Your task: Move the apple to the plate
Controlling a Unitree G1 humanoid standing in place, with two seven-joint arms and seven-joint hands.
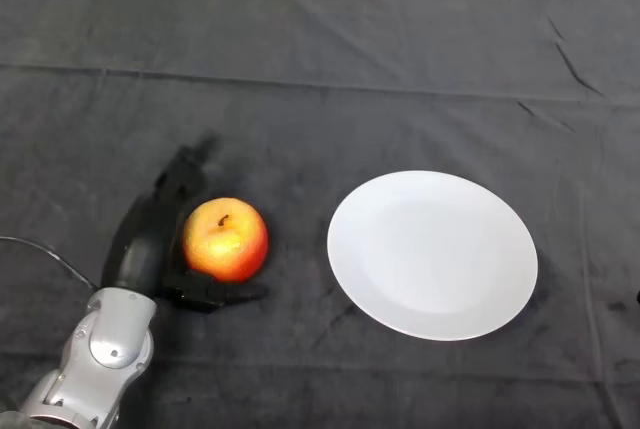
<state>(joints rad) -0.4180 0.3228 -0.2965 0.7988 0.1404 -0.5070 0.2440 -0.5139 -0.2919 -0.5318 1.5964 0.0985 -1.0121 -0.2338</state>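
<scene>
The round red-and-yellow apple (225, 240) sits on the dark cloth-covered worktop (320, 69), well left of the round white plate (432, 254), which holds nothing. The black left hand (150, 239) cups the apple from its left: fingers (185, 171) reach past its far side, thumb (215, 296) lies under its near side, touching it, not yet visibly tight. Close firmly around the widest part before lifting, then carry it right, clear of the plate's rim.

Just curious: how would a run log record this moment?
robot hand: cupped round apple | apple: on cloth | plate: empty, right of apple
</scene>
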